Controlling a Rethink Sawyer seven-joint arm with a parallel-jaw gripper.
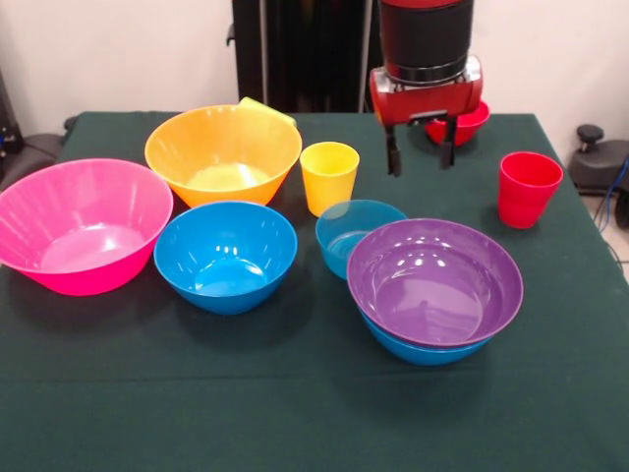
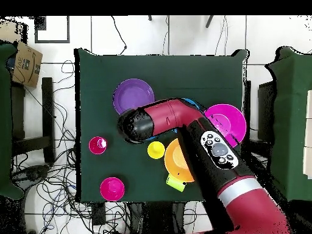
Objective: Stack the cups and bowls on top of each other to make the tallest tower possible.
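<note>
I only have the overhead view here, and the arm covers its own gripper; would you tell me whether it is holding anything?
Observer: No. In the front view the gripper hangs open and empty above the table.
Operator: Thank you. Is the purple bowl resting straight on the table?
Observer: No, the purple bowl sits nested inside a blue bowl.
Operator: Is anything hidden beneath the arm?
Observer: Yes, a second blue bowl and a small see-through blue bowl, both with nothing in them.
</note>
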